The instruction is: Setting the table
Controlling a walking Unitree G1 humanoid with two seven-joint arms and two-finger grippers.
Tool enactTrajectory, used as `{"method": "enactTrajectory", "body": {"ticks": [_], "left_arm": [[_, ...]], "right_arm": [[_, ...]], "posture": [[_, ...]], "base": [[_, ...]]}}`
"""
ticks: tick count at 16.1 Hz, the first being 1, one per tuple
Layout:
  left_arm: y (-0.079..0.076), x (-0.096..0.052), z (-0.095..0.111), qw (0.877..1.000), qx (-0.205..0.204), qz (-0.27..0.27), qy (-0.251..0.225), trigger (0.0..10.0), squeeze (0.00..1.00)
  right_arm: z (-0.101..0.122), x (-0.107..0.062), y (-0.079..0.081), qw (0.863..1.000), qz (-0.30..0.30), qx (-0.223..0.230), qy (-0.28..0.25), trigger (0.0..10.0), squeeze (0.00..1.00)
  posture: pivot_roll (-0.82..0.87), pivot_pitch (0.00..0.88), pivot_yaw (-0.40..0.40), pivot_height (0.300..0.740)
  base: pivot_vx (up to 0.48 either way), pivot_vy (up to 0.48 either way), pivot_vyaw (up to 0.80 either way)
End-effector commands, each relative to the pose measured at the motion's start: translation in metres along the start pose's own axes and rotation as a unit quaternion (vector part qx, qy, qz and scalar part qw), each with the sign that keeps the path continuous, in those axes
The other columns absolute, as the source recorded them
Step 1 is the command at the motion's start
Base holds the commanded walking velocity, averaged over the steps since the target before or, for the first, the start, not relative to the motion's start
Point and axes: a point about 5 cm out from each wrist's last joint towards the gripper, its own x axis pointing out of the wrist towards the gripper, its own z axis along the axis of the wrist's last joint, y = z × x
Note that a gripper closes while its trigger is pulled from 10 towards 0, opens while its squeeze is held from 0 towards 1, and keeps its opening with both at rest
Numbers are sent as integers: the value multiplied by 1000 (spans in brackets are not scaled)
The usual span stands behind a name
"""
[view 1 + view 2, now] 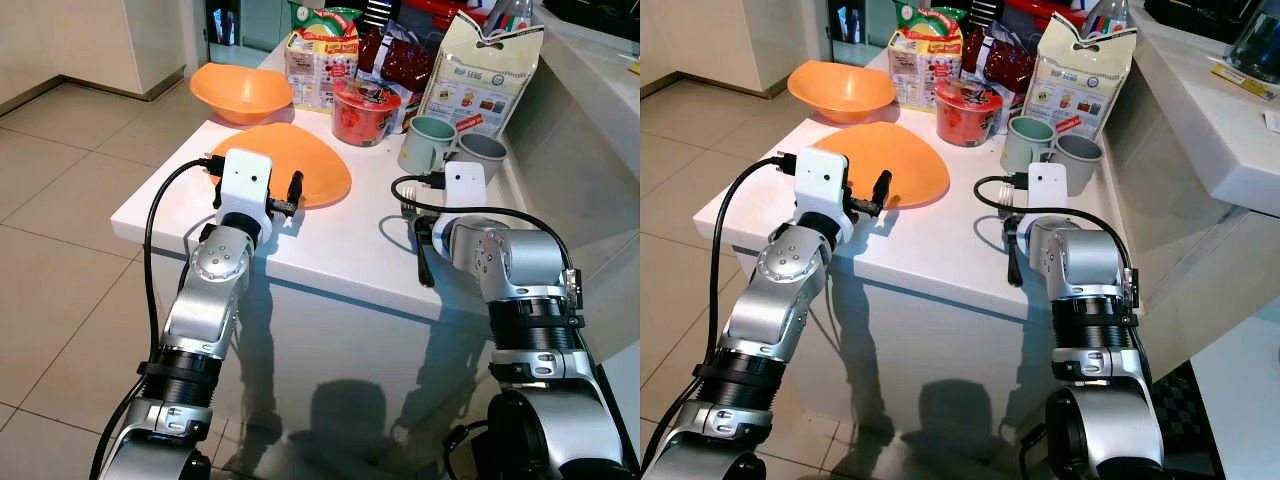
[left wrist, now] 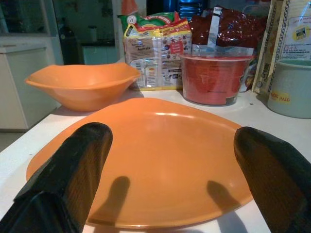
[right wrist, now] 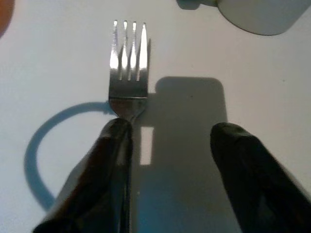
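An orange plate (image 1: 310,165) lies on the white table (image 1: 330,255), with an orange bowl (image 1: 240,92) behind it. My left gripper (image 2: 172,135) is open at the plate's near edge, both fingers level above it and nothing held. A metal fork (image 3: 129,63) lies flat on the table to the right of the plate, its tines pointing at the mugs. My right gripper (image 3: 170,138) hovers open just over the fork. One finger (image 3: 114,145) covers the handle and the other stands clear to the side.
A green mug (image 1: 428,143) and a grey mug (image 1: 482,155) stand just beyond the fork. Behind them are a red noodle cup (image 1: 365,112), a noodle pack (image 1: 322,62) and a tall paper bag (image 1: 485,70). A white counter (image 1: 600,90) runs along the right.
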Motion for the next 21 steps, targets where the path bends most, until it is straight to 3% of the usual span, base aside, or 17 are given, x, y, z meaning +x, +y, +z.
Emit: {"method": "enactTrajectory", "body": {"ticks": [1,20,21], "left_arm": [[-4,-1,2,1000,2,-4,-2,10000,0],[-3,-2,2,1000,3,-3,-2,10000,0],[-4,-2,2,1000,2,-3,-1,10000,0]], "right_arm": [[-11,3,-3,1000,2,6,28,0,0],[-7,2,-2,1000,3,10,24,0,0],[-18,4,-4,996,7,10,87,10000,0]], "posture": [[122,0,-158,740],[123,0,-156,740],[121,0,-163,740]], "base": [[0,0,0],[0,0,0],[0,0,0]]}}
